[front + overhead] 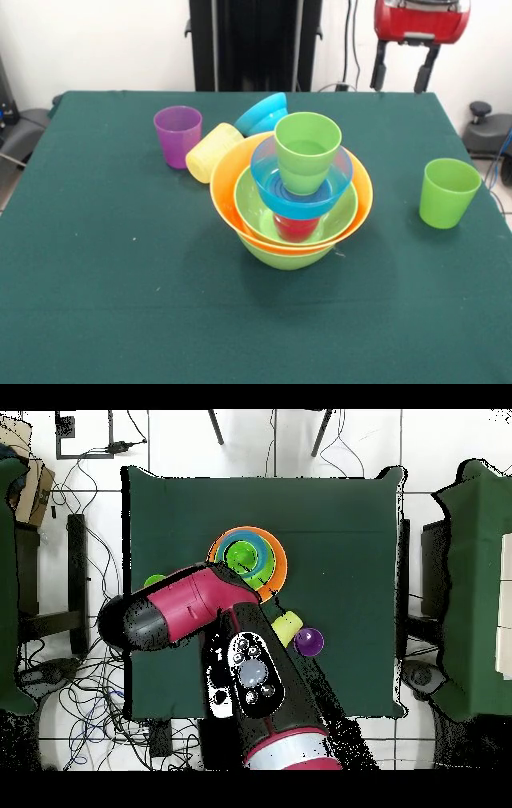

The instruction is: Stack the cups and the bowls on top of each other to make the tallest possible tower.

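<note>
Front view, going from left to right: a purple cup point(178, 134) stands upright on the green table point(96, 264), and just beside it a ribbed pale yellow cup point(212, 151) lies on its side, touching the orange bowl's rim. Behind that, a blue bowl point(263, 114) sits tilted against the back of the pile. The tower point(292, 196) stands near the table's middle: a lime green bowl point(286, 254) at the bottom, a large orange bowl point(232, 188) nested in it, a second lime green bowl point(254, 210) inside that, a red cup point(294, 228) in its hollow, a second blue bowl point(298, 186) resting on the red cup, and a light green cup point(307, 150) upright on top. Well apart to the right, another light green cup point(448, 192) stands alone near the table's edge. The gripper point(402, 78) hangs at the top right, high above the table, its two dark fingers spread apart and holding nothing. Overhead, the red and black arm point(200, 609) reaches across the table and covers part of the tower.
</note>
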Action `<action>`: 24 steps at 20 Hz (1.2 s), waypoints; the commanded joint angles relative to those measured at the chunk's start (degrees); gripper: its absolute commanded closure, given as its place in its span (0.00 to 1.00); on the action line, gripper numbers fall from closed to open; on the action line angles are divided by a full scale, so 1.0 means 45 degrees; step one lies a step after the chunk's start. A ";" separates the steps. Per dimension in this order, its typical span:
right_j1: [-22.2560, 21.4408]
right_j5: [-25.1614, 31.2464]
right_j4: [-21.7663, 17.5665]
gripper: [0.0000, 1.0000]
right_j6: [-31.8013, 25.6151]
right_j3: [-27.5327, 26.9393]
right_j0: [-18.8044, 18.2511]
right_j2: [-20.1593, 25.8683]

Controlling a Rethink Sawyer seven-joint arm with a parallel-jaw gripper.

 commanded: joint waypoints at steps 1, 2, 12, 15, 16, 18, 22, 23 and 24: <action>0.1477 -0.1259 0.0098 0.00 0.3190 -0.1026 0.0739 -0.1654; 0.1604 -0.1383 0.0095 0.00 0.3195 -0.1108 0.0831 -0.1759; 0.2394 -0.2265 0.0658 0.00 0.2926 -0.1482 0.1364 -0.2362; 0.2666 -0.2446 0.0808 0.00 0.2824 -0.1715 0.1490 -0.2524; 0.2710 -0.2486 0.0881 0.00 0.2808 -0.1757 0.1554 -0.2588; 0.2829 -0.2460 0.1033 0.00 0.2781 -0.1939 0.1695 -0.2721; 0.2458 -0.2526 0.1420 0.00 0.2998 -0.1578 0.2140 -0.3110; 0.2406 -0.2495 0.1528 0.00 0.3026 -0.1549 0.2246 -0.3189; 0.2398 -0.2528 0.1612 0.00 0.3038 -0.1520 0.2335 -0.3281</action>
